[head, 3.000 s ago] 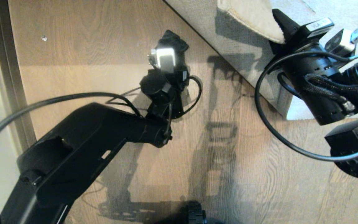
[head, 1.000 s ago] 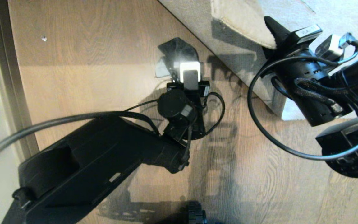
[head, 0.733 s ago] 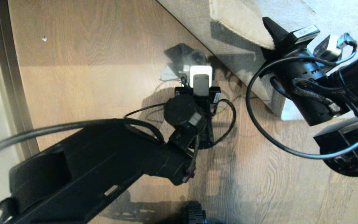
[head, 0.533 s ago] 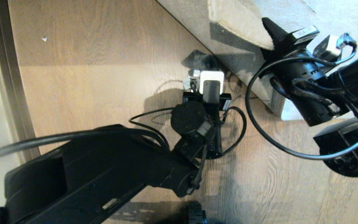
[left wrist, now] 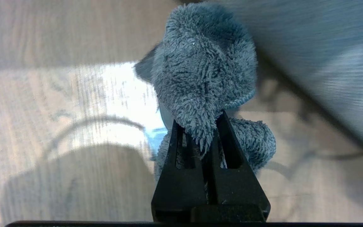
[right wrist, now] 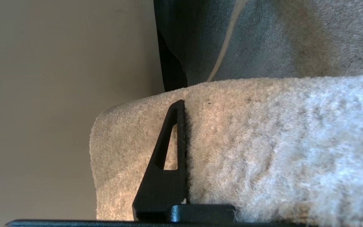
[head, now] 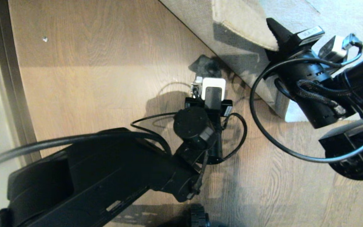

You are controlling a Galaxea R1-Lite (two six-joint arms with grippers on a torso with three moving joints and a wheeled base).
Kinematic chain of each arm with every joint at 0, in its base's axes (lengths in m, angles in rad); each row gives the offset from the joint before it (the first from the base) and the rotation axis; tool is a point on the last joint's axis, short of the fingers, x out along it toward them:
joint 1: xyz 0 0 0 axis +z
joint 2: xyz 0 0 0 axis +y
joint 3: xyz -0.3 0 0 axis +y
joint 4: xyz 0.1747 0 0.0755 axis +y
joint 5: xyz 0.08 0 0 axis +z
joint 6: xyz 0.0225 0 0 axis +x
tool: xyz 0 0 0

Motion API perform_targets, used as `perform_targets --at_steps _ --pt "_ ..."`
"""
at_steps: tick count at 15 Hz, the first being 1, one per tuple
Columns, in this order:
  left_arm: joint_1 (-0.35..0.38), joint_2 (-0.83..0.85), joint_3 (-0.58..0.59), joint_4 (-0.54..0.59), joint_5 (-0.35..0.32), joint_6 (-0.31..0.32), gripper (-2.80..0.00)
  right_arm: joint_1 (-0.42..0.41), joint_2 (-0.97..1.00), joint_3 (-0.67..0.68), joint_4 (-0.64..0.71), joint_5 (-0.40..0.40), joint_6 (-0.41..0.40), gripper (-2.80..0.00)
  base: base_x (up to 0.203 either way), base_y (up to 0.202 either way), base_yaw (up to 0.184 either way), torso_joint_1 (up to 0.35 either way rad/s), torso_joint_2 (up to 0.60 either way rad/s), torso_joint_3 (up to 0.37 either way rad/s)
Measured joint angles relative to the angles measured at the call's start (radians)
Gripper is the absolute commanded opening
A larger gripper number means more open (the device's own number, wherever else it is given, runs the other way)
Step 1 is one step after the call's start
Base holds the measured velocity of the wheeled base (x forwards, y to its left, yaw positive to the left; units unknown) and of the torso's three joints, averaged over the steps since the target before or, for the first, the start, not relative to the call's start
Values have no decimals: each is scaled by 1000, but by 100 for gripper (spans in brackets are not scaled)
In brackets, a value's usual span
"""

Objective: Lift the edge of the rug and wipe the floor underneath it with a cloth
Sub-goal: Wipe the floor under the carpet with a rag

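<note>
Since three seconds ago, our left arm has swung across the floor [head: 83, 85] toward the rug, carrying the cloth from the open planks to a spot right at the rug's border; the right arm has kept its place.

At the far left of the head view we see a pale wall and a dark baseboard strip [head: 9, 78], then the brown wood-grain planks. Our left end effector [left wrist: 205, 121] points down at the floor with its jaws clenched on a fold of the cloth [head: 205, 64], a fuzzy dark grey bundle hanging above the planks just beside the rug's straight border.

Further right, the rug edge [head: 243, 22] is raised off the floor, its beige woven backing turned toward us and casting a shadow on the rug below. Our right end effector [head: 273, 28] is closed on that lifted edge; in the right wrist view one black finger [right wrist: 165, 164] lies flat against the pile.
</note>
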Motion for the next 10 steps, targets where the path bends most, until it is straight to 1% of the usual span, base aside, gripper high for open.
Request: perform_targets --at_steps 2,4,6,10 --pt "38 9 0 0 -4 -14 -280 0 0 1 0 -1 -1 -280 0 0 0 0 0 0" --pt "91 21 0 0 -6 -27 -280 0 2 2 0 -1 -1 -280 0 0 0 0 0 0" --pt "153 34 0 0 -10 -39 -280 0 4 1 0 -1 -2 -280 0 0 0 0 0 0" --pt "276 58 -4 -4 -40 -48 -280 -1 6 7 -1 -2 -2 -280 0 0 0 0 0 0"
